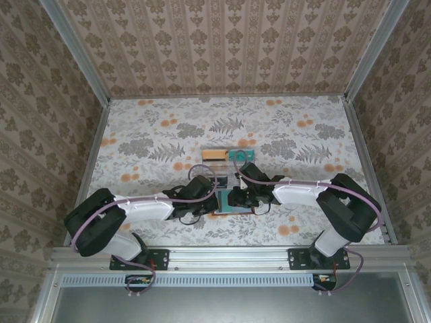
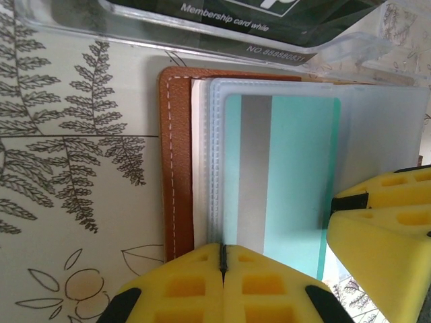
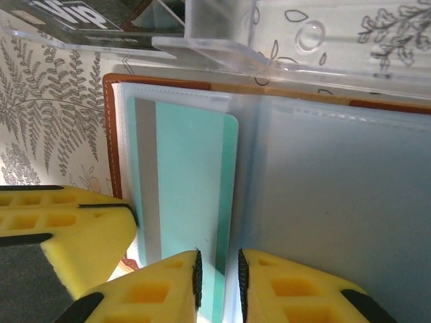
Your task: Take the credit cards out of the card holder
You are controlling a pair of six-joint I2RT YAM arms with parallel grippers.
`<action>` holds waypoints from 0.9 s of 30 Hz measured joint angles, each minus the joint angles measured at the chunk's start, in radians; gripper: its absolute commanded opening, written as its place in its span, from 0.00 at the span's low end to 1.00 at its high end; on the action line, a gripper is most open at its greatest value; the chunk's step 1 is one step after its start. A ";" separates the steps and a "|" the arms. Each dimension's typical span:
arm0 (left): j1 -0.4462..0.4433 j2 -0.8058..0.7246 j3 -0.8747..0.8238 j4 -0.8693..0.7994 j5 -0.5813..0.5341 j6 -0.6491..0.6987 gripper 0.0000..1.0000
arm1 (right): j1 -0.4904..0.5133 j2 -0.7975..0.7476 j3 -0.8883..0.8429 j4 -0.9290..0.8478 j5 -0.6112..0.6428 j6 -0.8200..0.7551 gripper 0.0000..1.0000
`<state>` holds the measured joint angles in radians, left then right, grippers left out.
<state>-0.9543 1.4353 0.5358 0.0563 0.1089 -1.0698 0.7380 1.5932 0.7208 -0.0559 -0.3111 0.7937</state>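
The card holder lies open between both arms; its brown leather rim and clear pockets show. A teal card with a grey stripe sits in the left pocket, its right edge lifted. My right gripper is closing on that edge. My left gripper is shut on the ribbed edge of the plastic pocket. A black membership card lies in the clear tray. An orange card and another teal card lie further back.
The clear plastic tray stands right behind the wallet, touching its far edge. Right fingers crowd the left wrist view; left fingers crowd the right. Patterned walls enclose the floral table.
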 measured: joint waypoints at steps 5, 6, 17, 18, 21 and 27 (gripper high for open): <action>-0.001 0.005 0.000 0.006 0.000 0.000 0.00 | 0.000 0.011 0.000 0.006 -0.008 0.012 0.08; 0.000 0.005 0.000 0.005 0.000 0.000 0.00 | 0.000 0.011 0.000 0.006 -0.008 0.013 0.05; -0.001 0.005 0.011 -0.027 -0.011 -0.006 0.00 | -0.029 -0.021 -0.017 0.002 -0.018 0.018 0.00; -0.001 0.005 0.012 -0.030 -0.013 -0.008 0.00 | -0.033 -0.025 -0.020 0.001 -0.019 0.018 0.00; -0.001 0.005 0.012 -0.030 -0.016 -0.011 0.00 | -0.042 -0.037 -0.032 0.000 -0.020 0.018 0.00; -0.001 0.005 0.015 -0.035 -0.017 -0.011 0.00 | -0.051 -0.043 -0.042 0.003 -0.020 0.018 0.11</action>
<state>-0.9550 1.4406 0.5510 0.0216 0.0921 -1.0813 0.6872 1.5501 0.6785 -0.0525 -0.3313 0.8116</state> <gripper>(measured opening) 0.048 0.075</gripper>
